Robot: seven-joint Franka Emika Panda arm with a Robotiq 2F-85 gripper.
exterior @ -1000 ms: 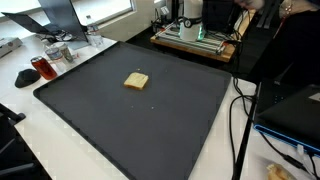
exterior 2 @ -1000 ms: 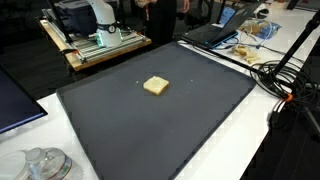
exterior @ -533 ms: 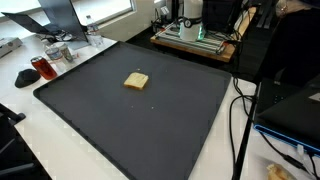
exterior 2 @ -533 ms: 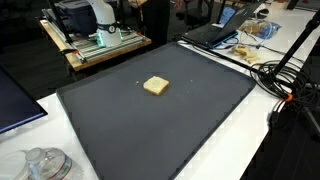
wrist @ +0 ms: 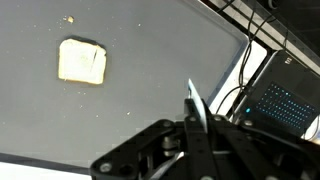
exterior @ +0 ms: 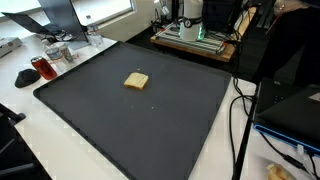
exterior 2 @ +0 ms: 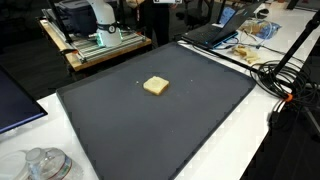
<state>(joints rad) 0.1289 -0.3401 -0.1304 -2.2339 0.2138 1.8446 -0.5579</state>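
A small square piece of pale yellow bread (exterior: pixel 136 80) (exterior 2: pixel 155 86) lies alone on a large black mat (exterior: pixel 150 125) (exterior 2: pixel 150 130) in both exterior views. In the wrist view the bread (wrist: pixel 82 61) sits at the upper left on the mat (wrist: pixel 160 50). My gripper (wrist: pixel 191 92) hangs above the mat to the right of the bread, well apart from it. Its two fingers are pressed together with a thin blade between them. Neither exterior view shows the gripper.
An open laptop (wrist: pixel 285 100) (exterior 2: pixel 215 33) and loose cables (exterior 2: pixel 275 75) (exterior: pixel 240 110) lie past one mat edge. A red can (exterior: pixel 42 67) and black mouse (exterior: pixel 26 77) sit beyond another. The robot's wooden base platform (exterior: pixel 195 40) (exterior 2: pixel 100 45) stands behind. A crumb (wrist: pixel 69 19) lies near the bread.
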